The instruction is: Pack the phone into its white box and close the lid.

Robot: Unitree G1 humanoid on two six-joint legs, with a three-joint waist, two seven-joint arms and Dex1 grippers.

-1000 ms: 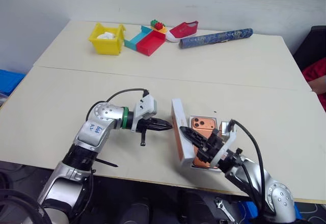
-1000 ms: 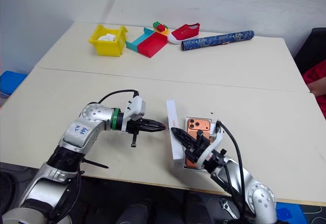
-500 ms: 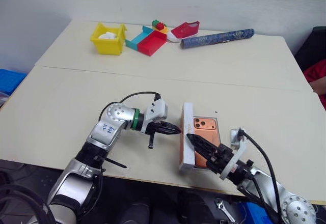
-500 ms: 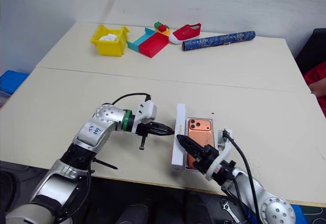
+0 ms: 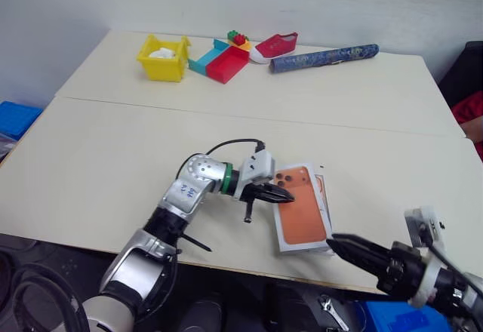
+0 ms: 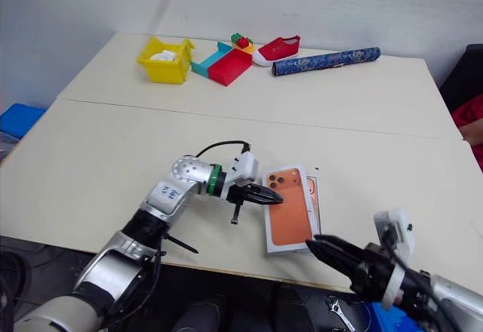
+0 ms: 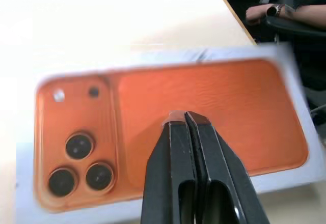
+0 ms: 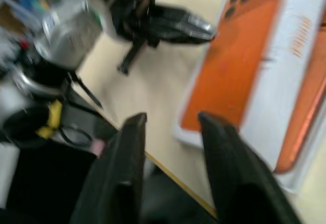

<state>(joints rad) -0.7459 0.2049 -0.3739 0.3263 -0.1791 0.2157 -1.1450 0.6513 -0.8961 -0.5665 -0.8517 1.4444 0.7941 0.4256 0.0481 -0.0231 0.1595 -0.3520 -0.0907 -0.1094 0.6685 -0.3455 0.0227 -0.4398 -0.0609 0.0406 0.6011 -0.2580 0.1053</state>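
Left gripper (image 5: 283, 194), fingers pinched together, presses the printed lid (image 5: 303, 213) at centre frame, right gripper (image 5: 349, 244) parted and empty — lid could skew off the white box.

The lid (image 5: 302, 208), upright on its edge earlier, now lies flat over the phone (printed side up); the left end effector (image 5: 289, 195) reaches it, and the right end effector (image 5: 337, 240) is pulled back.
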